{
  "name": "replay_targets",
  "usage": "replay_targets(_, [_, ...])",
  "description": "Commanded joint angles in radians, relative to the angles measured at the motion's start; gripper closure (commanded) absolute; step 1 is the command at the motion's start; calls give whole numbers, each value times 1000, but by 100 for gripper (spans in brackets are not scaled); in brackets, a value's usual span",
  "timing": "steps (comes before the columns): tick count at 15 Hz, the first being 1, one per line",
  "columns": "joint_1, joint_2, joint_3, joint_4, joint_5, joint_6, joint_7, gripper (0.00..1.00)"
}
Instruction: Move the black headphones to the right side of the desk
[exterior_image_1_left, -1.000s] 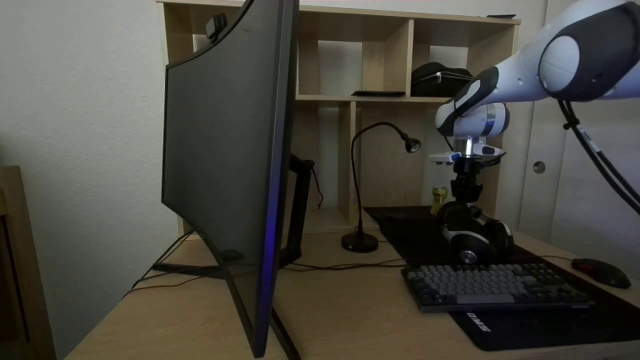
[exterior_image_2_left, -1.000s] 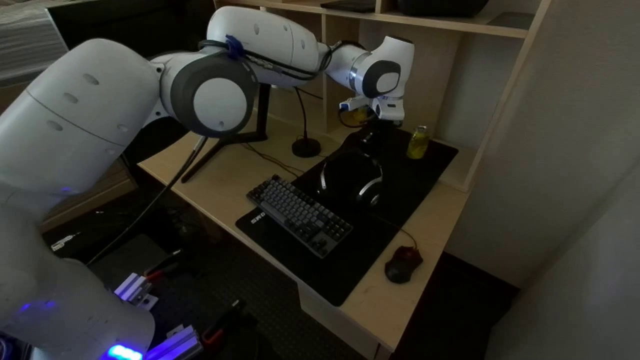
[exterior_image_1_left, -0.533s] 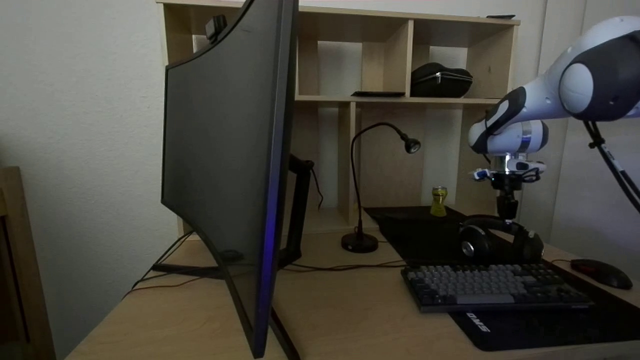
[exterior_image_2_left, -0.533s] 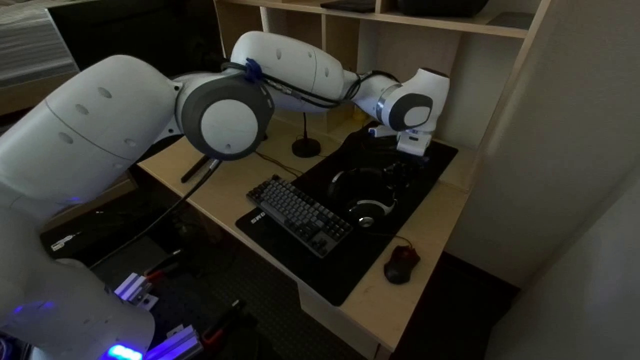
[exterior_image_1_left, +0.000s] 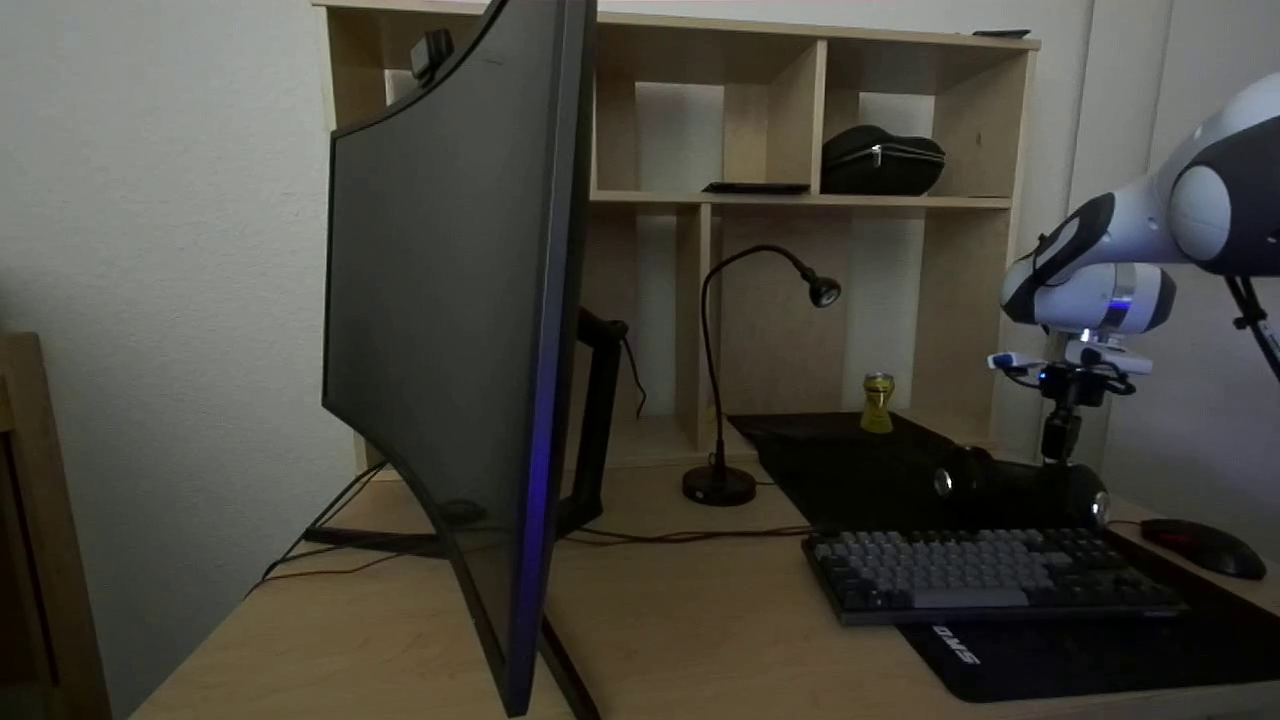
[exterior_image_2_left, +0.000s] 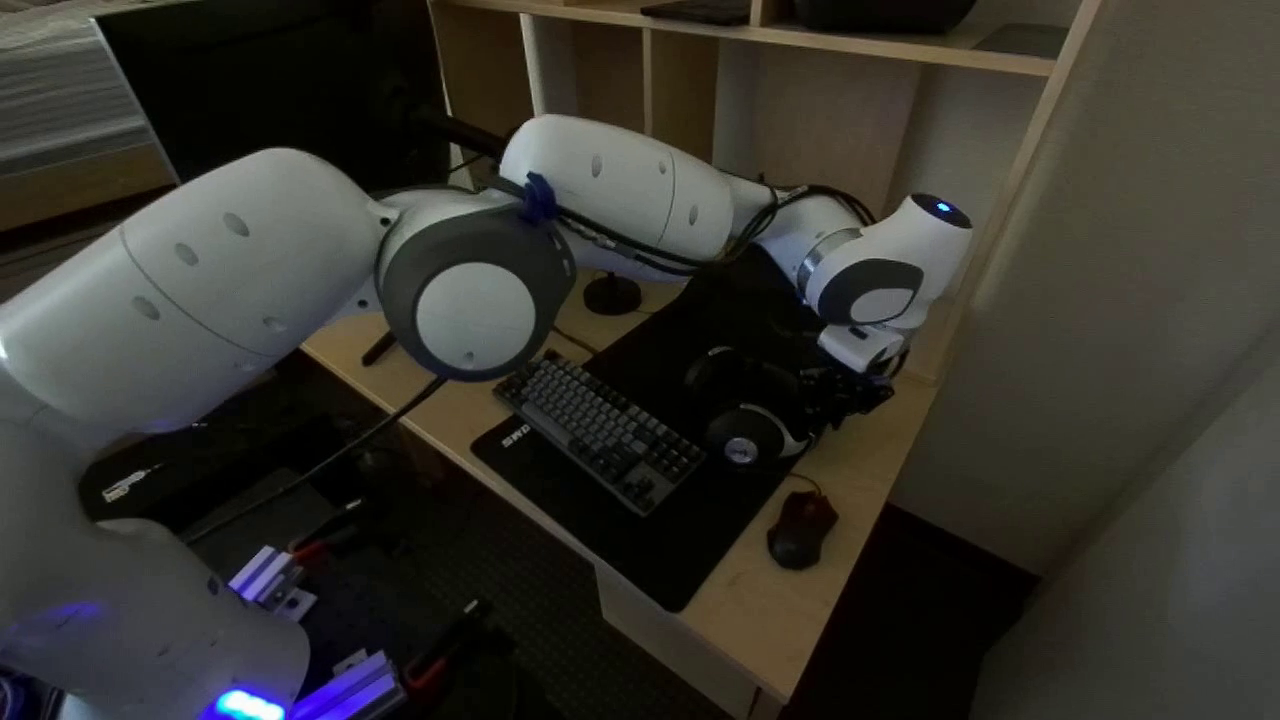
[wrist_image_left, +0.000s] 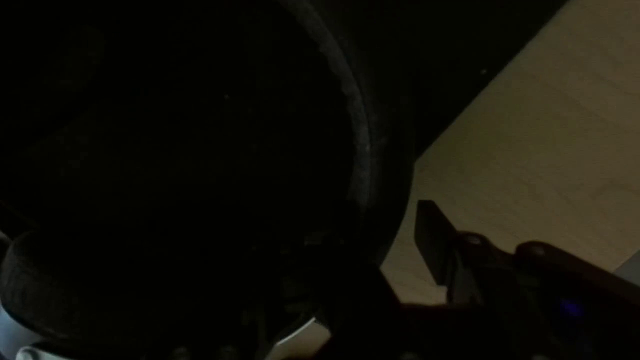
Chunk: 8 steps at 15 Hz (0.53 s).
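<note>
I'm not seeing whether the gripper is clamping the over-ear headphones. I'm fearing a loose hold slipping.

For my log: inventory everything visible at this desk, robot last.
desk: 1, tan, by wall
hutch: 1, tan, desk's back
monitor, lamp, mat: 1 each, black, on desk
small device: 1, black, atop monitor
keyboard: 1, grey-black, on mat
bottle: 1, yellow, on mat
headphones: 1, black, beside keyboard
mouse: 1, black-red, beside mat
case: 1, black, in hutch
flat items: 3, dark, on hutch
cables: several, dark, on desk
arm: 1, white, over desk
gripper: 1, black, at headphones
</note>
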Motion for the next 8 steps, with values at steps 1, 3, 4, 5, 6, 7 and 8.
replay_targets(1, [-71, 36, 23, 69, 91, 30, 76, 88])
replay_targets(3, [-92, 39, 43, 83, 148, 52, 75, 38])
replay_targets(4, [-89, 31, 55, 79, 165, 68, 42, 37])
replay_targets(5, [-71, 24, 56, 70, 158, 97, 15, 30])
replay_targets(6, [-47, 9, 56, 51, 147, 146, -14, 24])
replay_targets(7, [-33, -2, 68, 37, 147, 192, -47, 16])
replay_targets(8, [-10, -16, 78, 21, 137, 217, -78, 11])
